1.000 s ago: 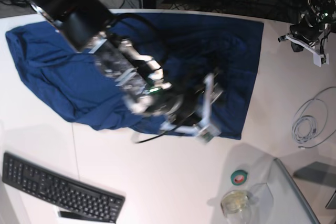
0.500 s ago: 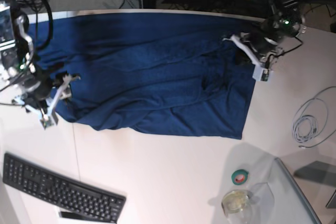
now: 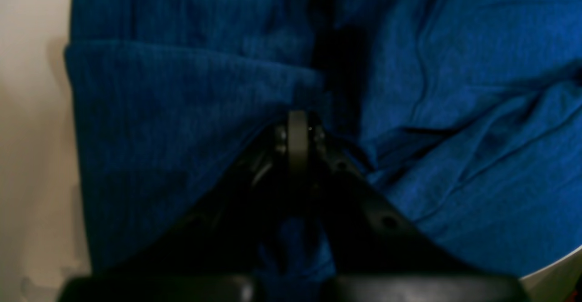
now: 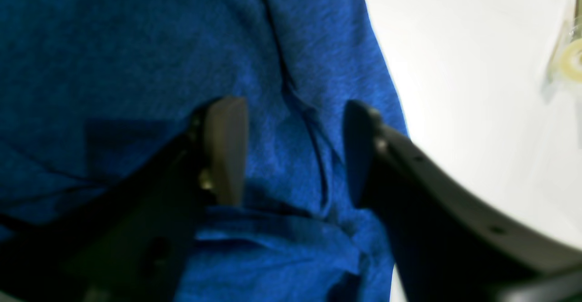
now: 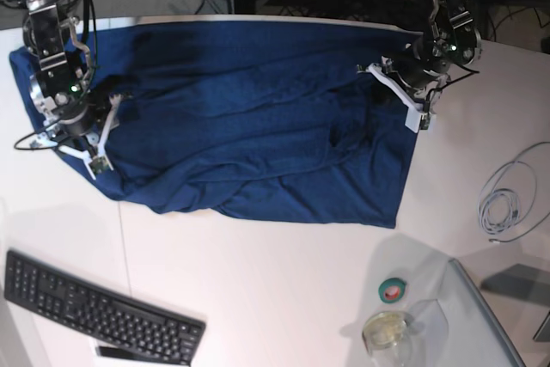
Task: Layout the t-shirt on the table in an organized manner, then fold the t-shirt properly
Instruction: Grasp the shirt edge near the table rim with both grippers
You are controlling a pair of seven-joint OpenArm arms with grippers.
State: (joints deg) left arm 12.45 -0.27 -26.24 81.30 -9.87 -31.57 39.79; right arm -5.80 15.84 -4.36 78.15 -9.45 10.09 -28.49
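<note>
T-shirt (image 5: 249,126) risks bunching further: left pincer (image 3: 298,124) is clamped on its edge, right pincer (image 4: 291,152) half-open, straddling a fold ungripped.

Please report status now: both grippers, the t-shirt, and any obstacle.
Left gripper shut on the t-shirt at its edge. Right gripper open, fingers astride a fold at the opposite edge. T-shirt spread on the table, wrinkled, unfolded. Nothing lies on it.

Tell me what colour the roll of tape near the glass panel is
Green roll of tape, seen best in the base view.
</note>
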